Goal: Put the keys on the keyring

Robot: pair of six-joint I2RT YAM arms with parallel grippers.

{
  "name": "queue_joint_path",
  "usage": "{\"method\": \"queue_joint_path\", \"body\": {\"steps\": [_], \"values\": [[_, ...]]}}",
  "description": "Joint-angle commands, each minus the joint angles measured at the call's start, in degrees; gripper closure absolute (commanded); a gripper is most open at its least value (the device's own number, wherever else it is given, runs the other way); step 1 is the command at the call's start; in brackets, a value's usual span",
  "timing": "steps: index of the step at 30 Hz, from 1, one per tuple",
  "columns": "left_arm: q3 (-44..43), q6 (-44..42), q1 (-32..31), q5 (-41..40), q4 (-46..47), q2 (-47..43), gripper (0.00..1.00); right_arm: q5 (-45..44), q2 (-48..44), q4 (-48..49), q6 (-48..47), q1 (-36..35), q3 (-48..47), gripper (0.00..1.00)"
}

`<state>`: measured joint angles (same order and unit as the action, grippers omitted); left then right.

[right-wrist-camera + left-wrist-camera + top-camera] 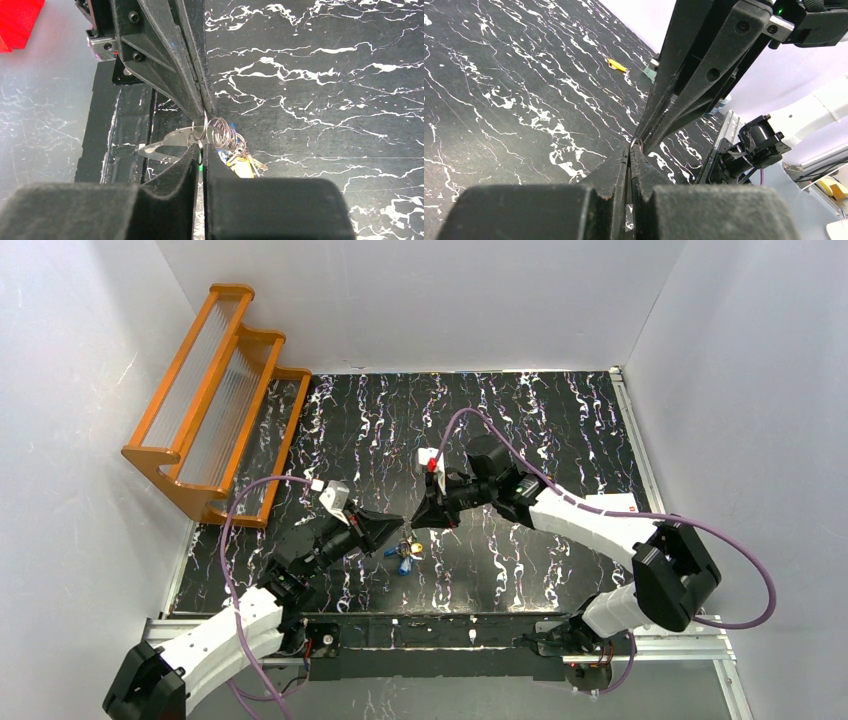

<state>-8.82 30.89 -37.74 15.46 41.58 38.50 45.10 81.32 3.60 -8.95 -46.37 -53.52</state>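
My two grippers meet tip to tip over the near middle of the black marbled table. My left gripper (402, 534) (634, 148) is shut on the thin metal ring (636, 142) of the keyring. My right gripper (416, 524) (201, 149) is slightly open, with a sliver of the green key (200, 166) showing between its fingers. The keyring's silver fob (162, 145) hangs to the left of them. Wire ring coils (225, 134) bunch to the right, with the blue key (221, 152) and yellow key (240, 169) below. The keys (404, 558) dangle just under both tips.
An orange stepped rack (215, 400) stands at the back left against the wall. A small yellow piece (616, 64) lies farther out on the table. A metal rail (450, 625) runs along the near edge. White walls close in the left, back and right sides.
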Motion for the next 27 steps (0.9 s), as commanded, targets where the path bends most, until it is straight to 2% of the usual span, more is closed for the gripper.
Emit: {"method": "queue_joint_path", "body": {"steps": [1, 4, 6, 8, 17, 27], "values": [[-2.8, -1.0, 0.0, -0.4, 4.4, -0.6, 1.00, 2.0, 0.2, -0.3, -0.2, -0.1, -0.1, 0.71], [-2.5, -2.3, 0.1, -0.5, 4.3, -2.0, 1.00, 0.8, -3.1, 3.1, 0.3, -0.1, 2.1, 0.48], [-2.1, -2.8, 0.0, -0.8, 4.3, -2.9, 1.00, -0.2, -5.7, 6.8, 0.9, -0.1, 4.3, 0.38], [-1.9, -3.0, 0.0, -1.2, 4.3, -3.5, 1.00, -0.7, -7.5, 9.3, 1.9, -0.1, 5.5, 0.33], [-2.0, -2.6, 0.0, -1.3, 4.2, -2.5, 1.00, 0.7, -7.4, 14.0, 6.9, -0.1, 4.1, 0.35], [-2.1, -2.5, 0.0, -0.3, 4.2, -2.5, 1.00, 1.6, -4.0, 16.8, 10.2, -0.1, 2.1, 0.53]]}}
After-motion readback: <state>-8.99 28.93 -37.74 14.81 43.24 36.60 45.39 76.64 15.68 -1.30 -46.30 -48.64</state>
